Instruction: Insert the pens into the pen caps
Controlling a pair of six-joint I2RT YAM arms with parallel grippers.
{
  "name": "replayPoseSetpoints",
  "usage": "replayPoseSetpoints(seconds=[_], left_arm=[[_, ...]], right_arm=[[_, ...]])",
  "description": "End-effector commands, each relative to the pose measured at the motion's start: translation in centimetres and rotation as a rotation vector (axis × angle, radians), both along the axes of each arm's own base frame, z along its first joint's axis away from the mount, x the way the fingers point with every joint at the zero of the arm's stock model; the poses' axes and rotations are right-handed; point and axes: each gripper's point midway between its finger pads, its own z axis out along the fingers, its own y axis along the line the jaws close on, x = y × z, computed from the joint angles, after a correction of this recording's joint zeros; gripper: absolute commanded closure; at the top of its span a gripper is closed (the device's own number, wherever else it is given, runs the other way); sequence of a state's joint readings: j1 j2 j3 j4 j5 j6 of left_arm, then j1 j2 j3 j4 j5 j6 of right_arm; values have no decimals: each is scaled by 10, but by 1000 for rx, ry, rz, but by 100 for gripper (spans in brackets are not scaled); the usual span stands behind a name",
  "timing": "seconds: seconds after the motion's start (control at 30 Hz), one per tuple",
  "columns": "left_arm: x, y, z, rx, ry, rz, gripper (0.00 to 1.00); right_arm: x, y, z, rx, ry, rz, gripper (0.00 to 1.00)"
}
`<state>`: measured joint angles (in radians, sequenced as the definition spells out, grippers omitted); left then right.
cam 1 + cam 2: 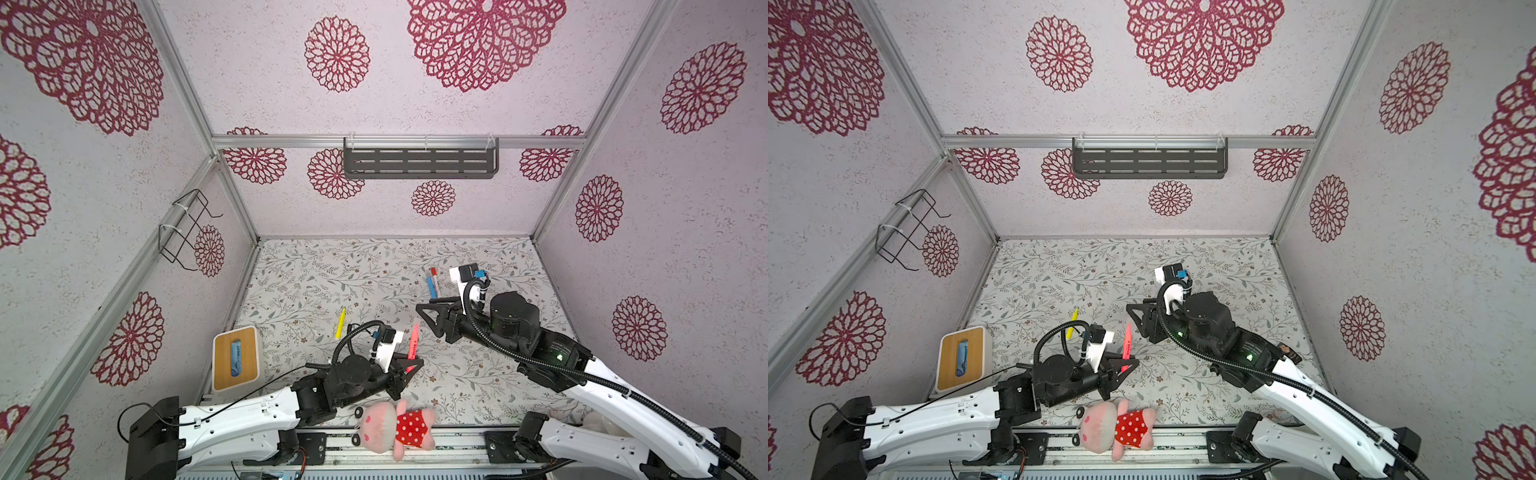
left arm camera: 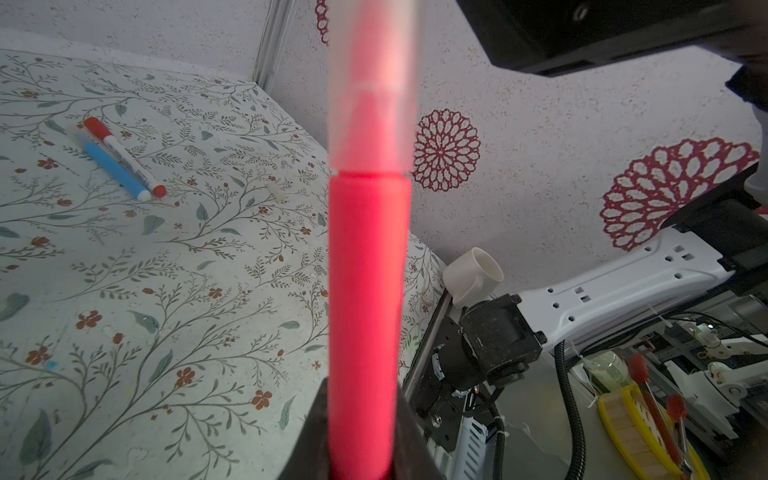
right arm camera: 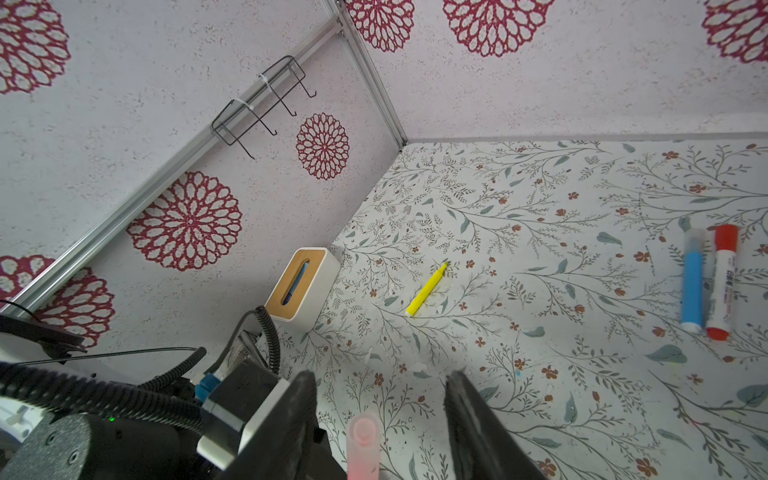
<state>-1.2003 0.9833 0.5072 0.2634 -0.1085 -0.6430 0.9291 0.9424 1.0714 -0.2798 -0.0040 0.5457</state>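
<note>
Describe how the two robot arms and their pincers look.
The left arm and right arm have white shells, black joints. The left pincer and right pincer have black triangular fingers. A black ribbed hose runs along each; the right arm shows a green light.

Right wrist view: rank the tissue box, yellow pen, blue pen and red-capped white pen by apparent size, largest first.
1. tissue box
2. white pen and blue pen, side by side and nearly alike; the white looks slightly longer.
3. yellow pen, though it lies farther from the camera.
</note>
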Motion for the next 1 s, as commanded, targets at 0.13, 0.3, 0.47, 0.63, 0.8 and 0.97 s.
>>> replayPoseSetpoints(seconds=[0.13, 0.3, 0.47, 0.63, 0.8, 0.97], left_arm=[[-2, -1, -7, 14, -7, -1, 100], [-3, -2, -8, 15, -5, -5, 100], [-2, -1, -7, 13, -6, -2, 100], [-3, -2, -6, 13, -8, -9, 100], [-2, -2, -5, 12, -8, -7, 100], [-3, -3, -3, 9, -11, -13, 100]], right_arm=[[-6, 11, 8, 27, -4, 75, 52], [-6, 17, 2, 21, 5, 94, 54], [-6, 22, -4, 13, 20, 109, 56], [-1, 22, -11, -6, 26, 85, 55], [-3, 25, -11, 3, 25, 105, 55], [-1, 26, -14, 0, 28, 100, 56]])
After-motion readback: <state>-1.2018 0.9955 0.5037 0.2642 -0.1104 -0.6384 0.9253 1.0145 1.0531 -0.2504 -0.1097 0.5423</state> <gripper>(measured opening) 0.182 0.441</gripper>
